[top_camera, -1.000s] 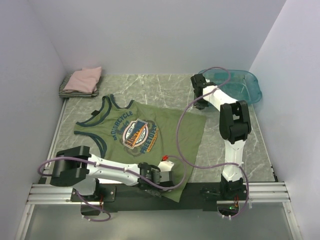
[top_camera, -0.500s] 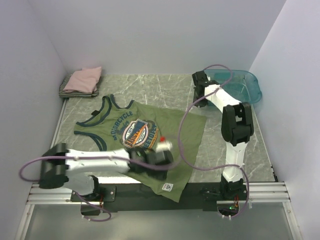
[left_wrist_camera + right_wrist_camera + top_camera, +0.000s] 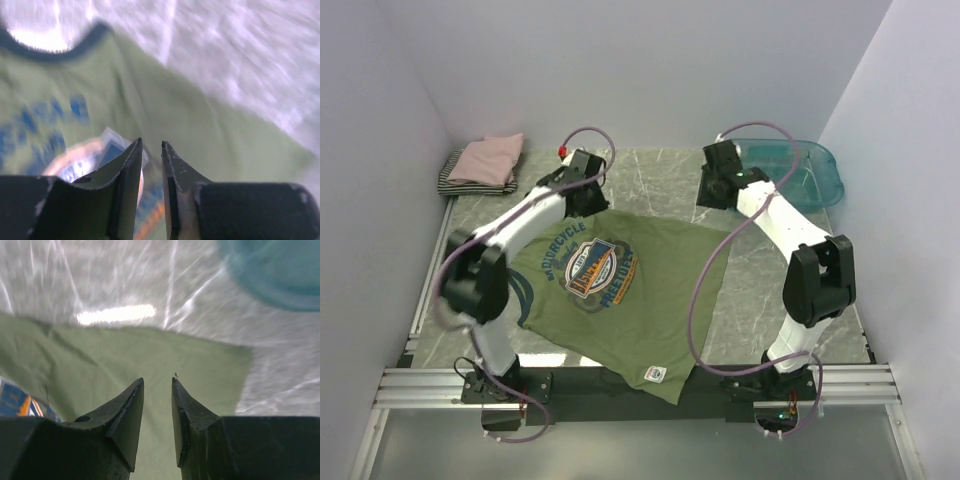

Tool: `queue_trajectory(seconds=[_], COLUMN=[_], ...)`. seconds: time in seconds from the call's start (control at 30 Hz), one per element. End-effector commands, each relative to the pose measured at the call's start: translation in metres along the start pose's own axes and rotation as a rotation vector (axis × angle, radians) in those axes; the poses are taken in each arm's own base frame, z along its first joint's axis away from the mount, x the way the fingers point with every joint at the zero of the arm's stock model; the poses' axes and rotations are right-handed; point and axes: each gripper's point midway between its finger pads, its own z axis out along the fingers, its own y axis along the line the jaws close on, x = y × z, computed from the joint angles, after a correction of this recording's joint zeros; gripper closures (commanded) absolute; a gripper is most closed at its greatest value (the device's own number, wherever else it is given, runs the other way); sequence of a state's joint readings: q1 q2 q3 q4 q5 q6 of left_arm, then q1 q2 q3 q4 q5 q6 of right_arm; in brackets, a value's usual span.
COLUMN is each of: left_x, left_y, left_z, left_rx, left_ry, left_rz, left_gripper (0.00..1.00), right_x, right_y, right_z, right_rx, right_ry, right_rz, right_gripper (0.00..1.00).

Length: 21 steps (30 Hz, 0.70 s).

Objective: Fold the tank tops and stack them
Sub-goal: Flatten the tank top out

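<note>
— Jaws on the left gripper (image 3: 151,144): are they holding something?
— No. They are only a little bit apart, and nothing is between them. It is the same with the right gripper (image 3: 157,381): a thin gap with nothing in it.
— What is under them?
— The green top (image 3: 620,300). Under the left one you can see its round print (image 3: 600,268) and a bit of dark blue trim (image 3: 55,52). The right one hangs over the plain far corner, on the side where the tub (image 3: 820,175) is.
— Do they touch the cloth?
— No. The wrist pictures are blurry. I think both are well above it.
— How is the top lying?
— Spread out flat in the middle of the table (image 3: 650,175), with one corner down by the arm bases. It is not folded yet.
— And the other tops?
— A pink top (image 3: 488,158) sits folded on a striped top (image 3: 450,180) in the far left corner, well apart from the green one.
— So which step is this?
— I think it is the start of the first fold. Both grippers are at the far edge, one near each end.
— What should come next?
— They need to open wider, go down, and pinch that edge. Then both pull it toward the near side together, so the fold comes out straight. If one grabs only air, it will go crooked.
— And then?
— More folds, then onto the pile.
</note>
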<state>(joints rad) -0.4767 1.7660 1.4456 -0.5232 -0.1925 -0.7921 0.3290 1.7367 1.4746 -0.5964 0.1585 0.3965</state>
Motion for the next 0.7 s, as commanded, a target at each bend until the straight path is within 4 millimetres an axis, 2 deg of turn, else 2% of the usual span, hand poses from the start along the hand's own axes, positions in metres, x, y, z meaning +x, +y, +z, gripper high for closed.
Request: queue_trajectory(seconds=[0.0, 0.17, 0.2, 0.27, 0.3, 0.4, 0.43, 0.53, 0.63, 0.67], left_x=[-0.033, -0.047, -0.042, -0.036, -0.034, -0.028, -0.028, -0.016, 0.000, 0.001], left_y=[0.001, -0.008, -0.004, -0.001, 0.003, 0.016, 0.019, 0.036, 0.047, 0.049], left_z=[0.034, 0.084, 0.089, 0.108, 0.113, 0.132, 0.137, 0.151, 0.155, 0.154], left_rx=[-0.004, 0.012, -0.005, -0.022, -0.029, -0.060, -0.064, -0.085, -0.105, -0.108], left_ry=[-0.004, 0.060, 0.085, 0.111, 0.124, 0.142, 0.140, 0.197, 0.232, 0.231], left_rz=[0.039, 0.062, 0.072, 0.070, 0.060, 0.036, 0.027, 0.000, 0.010, 0.013], left_gripper=[0.71, 0.64, 0.64, 0.64, 0.65, 0.74, 0.81, 0.91, 0.91, 0.90], right_x=[0.023, 0.052, 0.063, 0.071, 0.080, 0.092, 0.094, 0.100, 0.104, 0.098], right_y=[0.012, 0.011, 0.006, 0.003, -0.002, -0.009, -0.012, -0.017, -0.018, -0.014], right_z=[0.011, 0.018, 0.022, 0.026, 0.029, 0.036, 0.038, 0.043, 0.050, 0.052], right_rx=[-0.018, -0.022, -0.012, -0.001, 0.009, 0.036, 0.047, 0.069, 0.079, 0.069], right_ry=[0.046, 0.079, 0.099, 0.109, 0.125, 0.146, 0.154, 0.177, 0.211, 0.206], right_rz=[-0.016, -0.019, -0.017, -0.014, -0.018, -0.017, -0.016, -0.021, -0.024, -0.026], right_gripper=[0.64, 0.62, 0.61, 0.60, 0.60, 0.61, 0.61, 0.61, 0.61, 0.62])
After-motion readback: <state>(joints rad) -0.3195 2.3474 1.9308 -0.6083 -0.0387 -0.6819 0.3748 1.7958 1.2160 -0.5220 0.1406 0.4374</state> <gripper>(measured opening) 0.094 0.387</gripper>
